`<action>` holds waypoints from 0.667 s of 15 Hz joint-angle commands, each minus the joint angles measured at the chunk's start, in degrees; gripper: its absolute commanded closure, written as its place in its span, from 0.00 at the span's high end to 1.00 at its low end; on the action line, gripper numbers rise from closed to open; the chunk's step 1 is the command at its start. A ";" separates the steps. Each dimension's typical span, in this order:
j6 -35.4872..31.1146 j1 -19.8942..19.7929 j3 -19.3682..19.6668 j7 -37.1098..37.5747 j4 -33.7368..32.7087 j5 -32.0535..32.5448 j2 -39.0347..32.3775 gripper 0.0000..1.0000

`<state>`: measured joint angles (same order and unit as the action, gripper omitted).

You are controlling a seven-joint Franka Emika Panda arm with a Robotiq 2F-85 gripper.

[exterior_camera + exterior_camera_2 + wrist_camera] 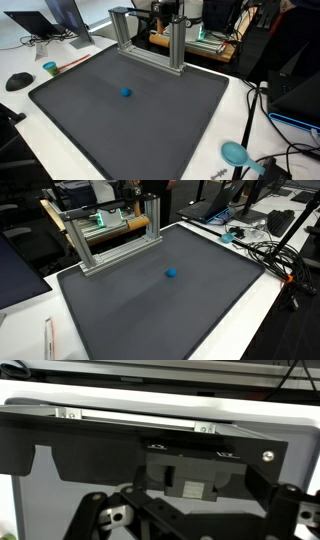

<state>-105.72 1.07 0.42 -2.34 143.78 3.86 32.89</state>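
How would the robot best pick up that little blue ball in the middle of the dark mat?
Around its middle, coming straight down from above. The blue ball looks small and round and sits alone on the flat mat, so any two opposite sides should do; a sideways approach would likely scrape the mat.

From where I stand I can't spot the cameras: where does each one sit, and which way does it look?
An exterior view: high off a corner of the table, looking down over the dark mat and blue ball towards the metal frame; the robot is hard to make out behind it.
An exterior view: high beside the table, frame at upper left, ball mid-mat; hardly any robot shows.
Wrist view: on the arm, facing the frame's rail; the open gripper fills the bottom.
Shared: both exterior views show mat, ball and frame.
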 commanded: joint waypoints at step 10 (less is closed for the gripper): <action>-1.98 -0.34 -0.45 2.91 0.19 -1.77 2.74 1.00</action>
<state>-107.82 1.08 0.28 0.73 144.08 2.28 35.65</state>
